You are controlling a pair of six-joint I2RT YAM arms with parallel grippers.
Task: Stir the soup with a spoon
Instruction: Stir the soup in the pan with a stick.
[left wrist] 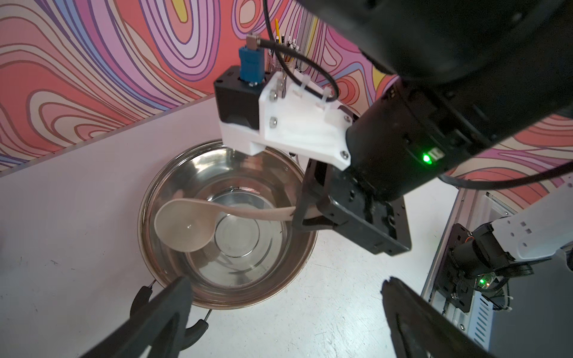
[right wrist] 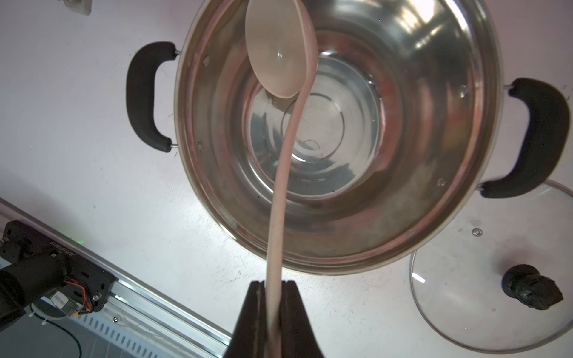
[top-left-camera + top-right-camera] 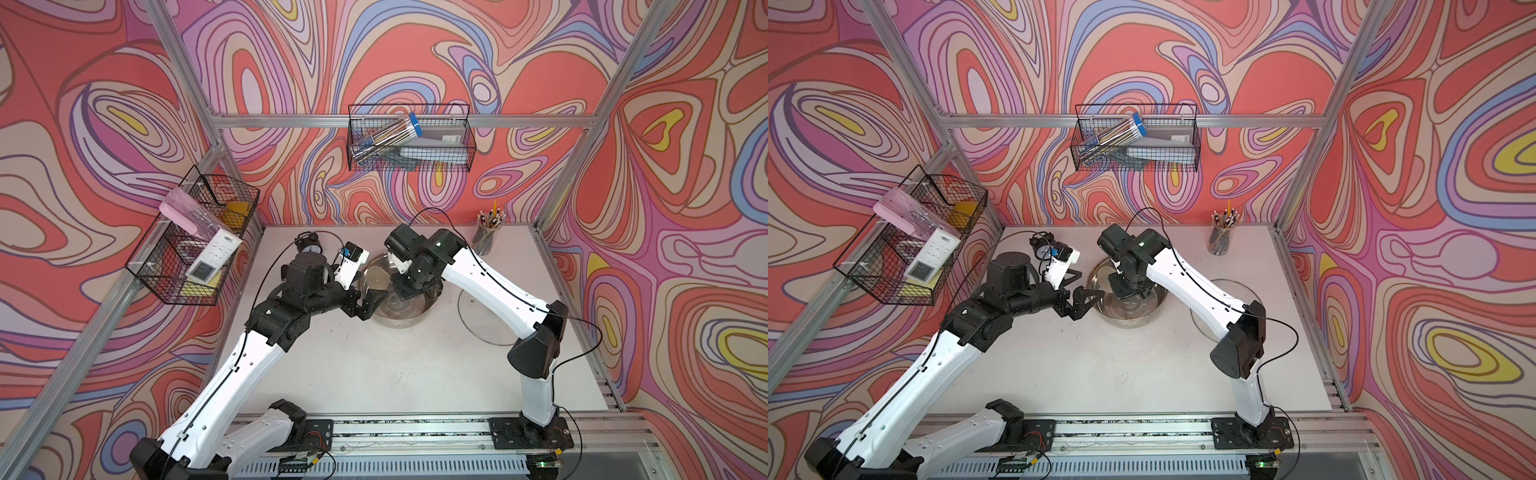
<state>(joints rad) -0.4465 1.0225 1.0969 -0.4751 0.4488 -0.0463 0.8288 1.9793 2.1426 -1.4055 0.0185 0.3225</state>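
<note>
The steel pot (image 3: 399,307) (image 3: 1129,309) with two black handles stands mid-table. A shallow clear liquid, the soup (image 2: 313,124), lies on its bottom. The cream-white spoon (image 2: 280,52) (image 1: 186,223) hangs inside the pot, its bowl near the wall on the left arm's side and above the bottom. My right gripper (image 2: 274,282) (image 3: 409,289) is shut on the spoon's slim handle (image 2: 279,201) over the pot. My left gripper (image 1: 286,288) (image 3: 365,305) stands wide open beside the pot's rim, well above one black pot handle (image 1: 198,328), holding nothing.
A glass lid (image 2: 480,279) (image 3: 478,320) with a black knob lies flat next to the pot, under the right arm. A pencil cup (image 3: 488,237) stands at the back right and a small alarm clock (image 3: 309,245) at the back left. Wire baskets (image 3: 409,137) (image 3: 195,237) hang on the walls.
</note>
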